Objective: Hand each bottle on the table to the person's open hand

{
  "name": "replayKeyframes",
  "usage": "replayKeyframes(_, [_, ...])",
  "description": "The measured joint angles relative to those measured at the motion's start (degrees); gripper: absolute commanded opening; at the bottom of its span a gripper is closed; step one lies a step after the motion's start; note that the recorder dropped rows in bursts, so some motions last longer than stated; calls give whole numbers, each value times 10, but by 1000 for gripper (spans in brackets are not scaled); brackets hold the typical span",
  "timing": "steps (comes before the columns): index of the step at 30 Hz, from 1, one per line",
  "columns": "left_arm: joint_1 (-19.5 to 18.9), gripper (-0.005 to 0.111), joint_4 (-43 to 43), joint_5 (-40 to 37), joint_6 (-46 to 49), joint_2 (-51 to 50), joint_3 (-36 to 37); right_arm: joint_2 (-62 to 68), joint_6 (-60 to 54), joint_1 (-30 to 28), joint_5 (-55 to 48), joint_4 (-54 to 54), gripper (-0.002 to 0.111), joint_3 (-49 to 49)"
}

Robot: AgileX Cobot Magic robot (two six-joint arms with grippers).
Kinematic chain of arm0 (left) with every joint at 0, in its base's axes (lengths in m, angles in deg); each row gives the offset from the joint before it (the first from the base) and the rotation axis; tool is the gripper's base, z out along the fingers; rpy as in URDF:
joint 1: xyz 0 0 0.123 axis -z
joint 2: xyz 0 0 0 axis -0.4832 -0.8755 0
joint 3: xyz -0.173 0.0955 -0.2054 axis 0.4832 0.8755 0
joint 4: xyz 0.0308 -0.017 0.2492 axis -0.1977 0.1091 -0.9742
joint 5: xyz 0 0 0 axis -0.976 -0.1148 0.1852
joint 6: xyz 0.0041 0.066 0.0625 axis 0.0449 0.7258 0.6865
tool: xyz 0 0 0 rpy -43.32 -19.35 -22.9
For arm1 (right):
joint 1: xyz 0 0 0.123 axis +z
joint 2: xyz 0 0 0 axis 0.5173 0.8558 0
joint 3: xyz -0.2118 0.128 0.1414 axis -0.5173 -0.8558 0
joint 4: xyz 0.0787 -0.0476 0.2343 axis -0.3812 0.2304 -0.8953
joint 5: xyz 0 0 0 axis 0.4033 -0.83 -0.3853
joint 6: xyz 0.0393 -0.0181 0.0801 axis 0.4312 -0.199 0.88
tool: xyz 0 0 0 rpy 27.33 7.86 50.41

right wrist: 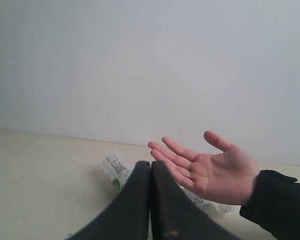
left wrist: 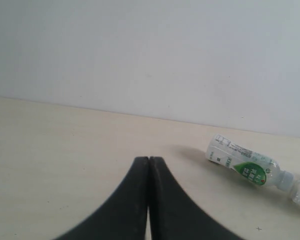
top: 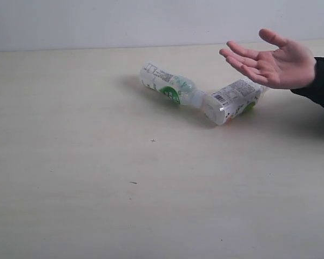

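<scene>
Two clear bottles with white-and-green labels lie on their sides on the pale table [top: 97,178], the left one's cap nearly touching the right one's base. The left bottle [top: 166,86] [left wrist: 242,163] [right wrist: 116,171] sits near the table's middle back; the right bottle [top: 235,100] [right wrist: 210,204] lies just under the person's open hand [top: 272,62] [right wrist: 210,167], which hovers palm up at the right. The yellow bottle and the red-label bottle are out of view. My left gripper [left wrist: 149,159] is shut and empty, well short of the left bottle. My right gripper [right wrist: 150,163] is shut and empty. Neither gripper shows in the exterior view.
A plain pale wall [top: 151,21] runs behind the table's far edge. The person's black sleeve [top: 323,81] enters from the right. A few tiny dark specks [top: 153,141] mark the tabletop.
</scene>
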Motion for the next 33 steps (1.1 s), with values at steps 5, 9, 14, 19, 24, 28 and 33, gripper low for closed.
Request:
replayKeyframes(5, [0, 2, 0, 0, 0, 0, 0, 0, 0, 0, 0, 0, 0, 0])
replayKeyframes(9, [0, 2, 0, 0, 0, 0, 0, 0, 0, 0, 1, 0, 0, 0])
replayKeyframes(14, [0, 2, 0, 0, 0, 0, 0, 0, 0, 0, 1, 0, 0, 0])
replayKeyframes(19, [0, 2, -2, 6, 0, 0, 0, 0, 0, 0, 1, 0, 0, 0])
replayKeyframes(24, [0, 2, -2, 50, -48, 0, 0, 0, 0, 0, 1, 0, 0, 0])
replayKeyframes(28, [0, 2, -2, 97, -61, 0, 0, 0, 0, 0, 1, -1, 0, 0])
replayKeyframes(33, [0, 2, -2, 261, -88, 1, 0, 0, 0, 0, 1, -1, 0, 0])
